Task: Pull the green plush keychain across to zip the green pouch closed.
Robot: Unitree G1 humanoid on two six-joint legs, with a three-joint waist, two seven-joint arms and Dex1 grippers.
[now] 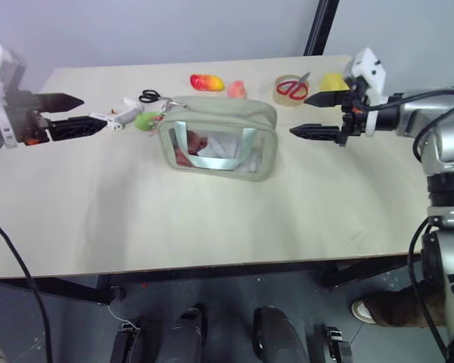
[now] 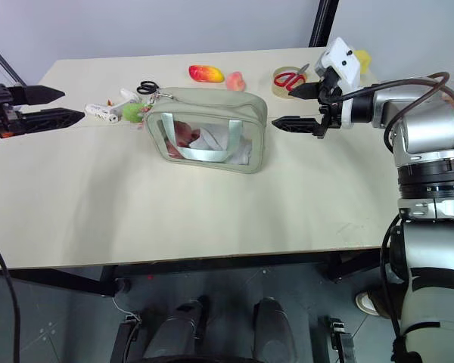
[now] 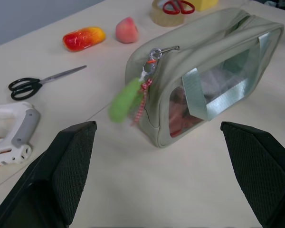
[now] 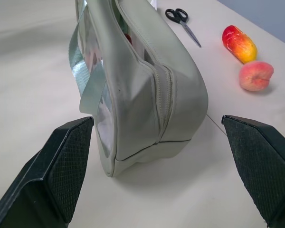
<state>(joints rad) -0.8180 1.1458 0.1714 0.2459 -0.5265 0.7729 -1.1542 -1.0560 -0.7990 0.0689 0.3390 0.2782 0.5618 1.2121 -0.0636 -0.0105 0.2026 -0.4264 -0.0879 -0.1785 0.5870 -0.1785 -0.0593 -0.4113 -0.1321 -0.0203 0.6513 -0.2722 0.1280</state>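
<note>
- Your pale beige counter (image 1: 212, 219) carries everything, with the goods gathered toward its far half.
- Your pale sage-green boxy fabric pouch with a clear plastic front window (image 1: 218, 136) stands upright near the middle of the counter, between your two arms; light green straps cross the window and red and white contents show behind it.
- Your right gripper (image 1: 316, 115) hovers above the counter just off the pouch's right end, its black fingers (image 1: 315, 132) spread wide with nothing between them; the right wrist view looks along the pouch's end seam.
- Your left gripper (image 1: 77, 113) hovers well to the left of the pouch, its fingers (image 1: 74, 127) likewise released and empty.
- A roll of clear tape (image 1: 291, 91) sits at the far right with red-handled scissors (image 1: 293, 88) lying on top, and a yellow block (image 1: 332, 81) just beside it.
- A white and grey handheld tool (image 3: 12, 130) lies left of the pouch.
- A red-yellow toy fruit (image 1: 206, 82) and a pink peach toy (image 1: 237, 90) rest behind the pouch, near each other.
- Black-handled scissors (image 1: 149, 96) lie behind the pouch's left end.
- Your lime-green fuzzy oblong plush keychain (image 3: 125, 99) hangs from the metal zipper pull (image 3: 157, 52) at the pouch's left end, dangling against that end wall beside a red and white cord.
</note>
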